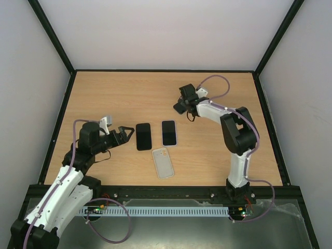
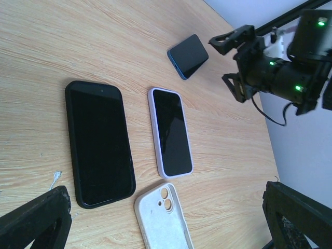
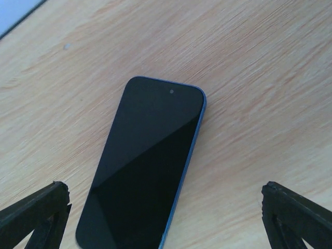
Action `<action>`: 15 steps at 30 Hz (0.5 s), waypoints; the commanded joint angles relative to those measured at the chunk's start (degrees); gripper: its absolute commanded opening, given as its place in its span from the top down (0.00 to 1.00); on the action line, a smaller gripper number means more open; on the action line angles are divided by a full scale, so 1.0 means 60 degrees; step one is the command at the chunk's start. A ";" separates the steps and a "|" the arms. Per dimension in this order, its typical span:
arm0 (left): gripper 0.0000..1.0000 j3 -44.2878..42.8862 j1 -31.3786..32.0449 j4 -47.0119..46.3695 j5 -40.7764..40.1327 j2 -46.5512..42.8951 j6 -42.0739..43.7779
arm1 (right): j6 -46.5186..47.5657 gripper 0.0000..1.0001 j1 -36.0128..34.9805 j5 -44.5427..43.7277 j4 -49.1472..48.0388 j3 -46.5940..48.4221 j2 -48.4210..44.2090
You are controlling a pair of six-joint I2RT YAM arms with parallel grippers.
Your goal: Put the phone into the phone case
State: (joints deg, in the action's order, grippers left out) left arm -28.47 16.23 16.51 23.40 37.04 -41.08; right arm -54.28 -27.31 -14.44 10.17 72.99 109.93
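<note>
A bare phone with a blue edge (image 3: 142, 166) lies face up on the wooden table, right under my right gripper (image 3: 165, 207). That gripper is open, one finger on each side of the phone and clear of it. The same phone (image 2: 188, 56) shows far back in the left wrist view, next to the right gripper (image 2: 233, 59). An empty white phone case (image 1: 163, 163) lies inside up near the front edge. My left gripper (image 1: 128, 135) is open and empty, just left of a black-cased phone (image 1: 143, 136). The left gripper (image 2: 165, 207) hangs to the left of the white case (image 2: 163, 218).
A phone in a lilac case (image 1: 168, 133) lies beside the black one (image 2: 98, 142), both face up, with the lilac one (image 2: 171, 132) nearer the white case. Black frame rails border the table (image 1: 104, 93) on all sides.
</note>
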 commanded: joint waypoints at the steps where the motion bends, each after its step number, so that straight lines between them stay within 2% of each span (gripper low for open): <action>1: 0.01 -0.0134 0.0056 0.0036 0.0108 -0.0096 0.0105 | -0.0571 0.03 0.0010 -0.0814 0.1149 0.1225 0.1036; 9: 0.01 -0.0162 0.0048 0.0093 0.0137 -0.0106 0.0194 | -0.1041 0.02 0.0018 -0.0709 0.1798 0.2503 0.2377; 15: 0.01 -0.0162 0.0049 0.0227 0.0054 -0.0154 0.0303 | -0.1096 0.00 0.0002 -0.0409 0.1975 0.2666 0.3009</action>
State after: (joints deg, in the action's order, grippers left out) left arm -28.47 16.23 16.80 23.49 36.77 -40.47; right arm -59.16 -27.33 -16.51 17.93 87.57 125.19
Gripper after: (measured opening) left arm 0.994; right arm 0.997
